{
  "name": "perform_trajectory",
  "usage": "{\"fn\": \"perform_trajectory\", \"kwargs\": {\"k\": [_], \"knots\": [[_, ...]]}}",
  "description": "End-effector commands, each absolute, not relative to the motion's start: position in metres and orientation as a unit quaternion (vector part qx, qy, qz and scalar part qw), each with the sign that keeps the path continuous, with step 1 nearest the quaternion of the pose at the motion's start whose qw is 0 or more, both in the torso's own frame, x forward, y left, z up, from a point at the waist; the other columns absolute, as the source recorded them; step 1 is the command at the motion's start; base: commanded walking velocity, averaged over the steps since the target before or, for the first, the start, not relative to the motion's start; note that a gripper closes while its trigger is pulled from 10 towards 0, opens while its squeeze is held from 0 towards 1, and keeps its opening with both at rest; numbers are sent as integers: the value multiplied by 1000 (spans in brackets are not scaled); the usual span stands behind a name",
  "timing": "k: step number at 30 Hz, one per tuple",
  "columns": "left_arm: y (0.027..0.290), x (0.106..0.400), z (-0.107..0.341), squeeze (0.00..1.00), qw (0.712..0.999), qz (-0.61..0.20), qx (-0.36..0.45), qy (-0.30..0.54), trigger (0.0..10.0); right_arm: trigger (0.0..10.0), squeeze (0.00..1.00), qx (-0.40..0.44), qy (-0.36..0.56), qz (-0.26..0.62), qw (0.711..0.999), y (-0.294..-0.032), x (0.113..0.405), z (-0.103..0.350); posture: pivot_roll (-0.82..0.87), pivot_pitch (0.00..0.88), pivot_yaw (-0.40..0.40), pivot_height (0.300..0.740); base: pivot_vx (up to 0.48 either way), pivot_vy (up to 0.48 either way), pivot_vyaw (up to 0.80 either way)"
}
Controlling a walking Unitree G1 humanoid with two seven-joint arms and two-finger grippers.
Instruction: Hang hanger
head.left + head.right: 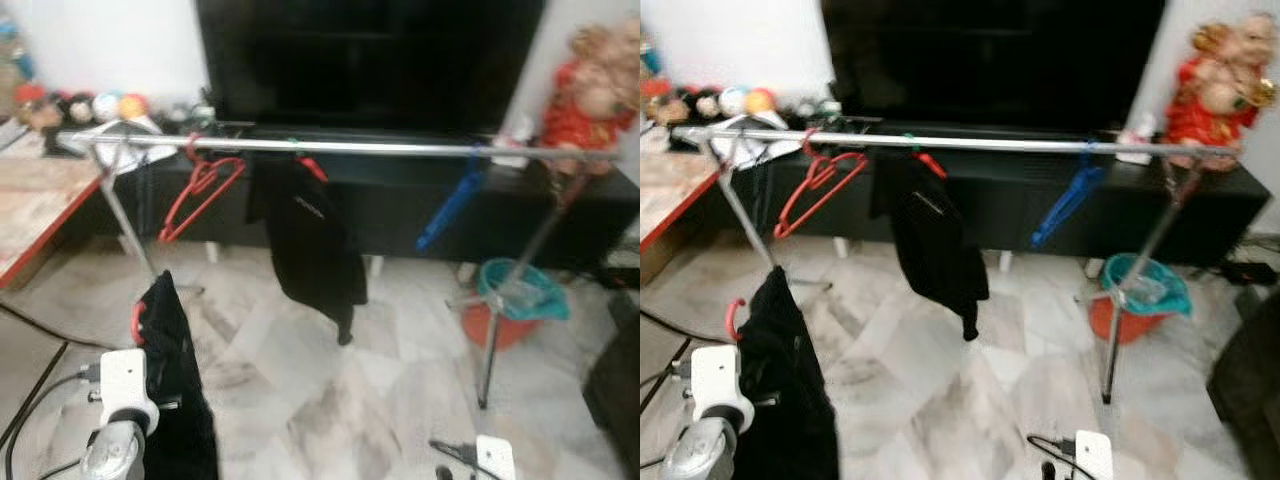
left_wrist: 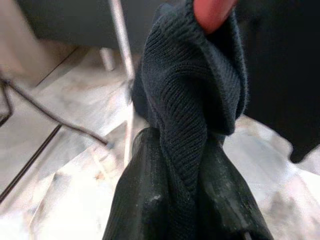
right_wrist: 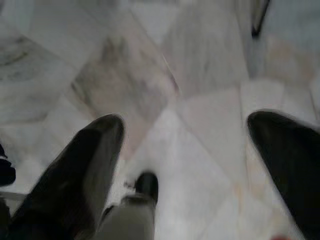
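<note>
Red hanger [image 2: 214, 11] clamped in left tool [image 2: 192, 200]

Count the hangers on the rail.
3: an empty red hanger near the rail's left end, one carrying a black garment beside it, a blue hanger towards the right.

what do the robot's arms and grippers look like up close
The left arm is silver metal with a white boxy wrist block and a thin black cable trailing from it. The right arm ends in a similar white block with black wiring. The right gripper has long, glossy black fingers.
</note>
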State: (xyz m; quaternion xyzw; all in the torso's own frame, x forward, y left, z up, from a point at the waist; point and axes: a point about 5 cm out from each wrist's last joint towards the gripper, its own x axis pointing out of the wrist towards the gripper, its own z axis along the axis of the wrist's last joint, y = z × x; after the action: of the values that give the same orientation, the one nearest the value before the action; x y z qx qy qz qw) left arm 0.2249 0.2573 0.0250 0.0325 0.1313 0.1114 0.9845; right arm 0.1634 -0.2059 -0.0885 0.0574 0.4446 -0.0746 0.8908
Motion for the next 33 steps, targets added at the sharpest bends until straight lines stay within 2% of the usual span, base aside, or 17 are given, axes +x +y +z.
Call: {"fn": "perform_trajectory", "kwargs": {"k": [1,12,33], "knots": [[258,230,32,0,986,115,35,112,10000,10000,0,61,447,-83,888,-210,159,-90,77,26,-38,740,0,0,0],[256,229,34,0,988,97,45,109,10000,10000,0,62,448,-85,888,-210,159,-90,77,22,-38,740,0,0,0],[252,226,33,0,989,83,58,110,10000,10000,0,54,452,-77,887,-210,156,-91,89,0,-43,740,0,-376,0]]}}
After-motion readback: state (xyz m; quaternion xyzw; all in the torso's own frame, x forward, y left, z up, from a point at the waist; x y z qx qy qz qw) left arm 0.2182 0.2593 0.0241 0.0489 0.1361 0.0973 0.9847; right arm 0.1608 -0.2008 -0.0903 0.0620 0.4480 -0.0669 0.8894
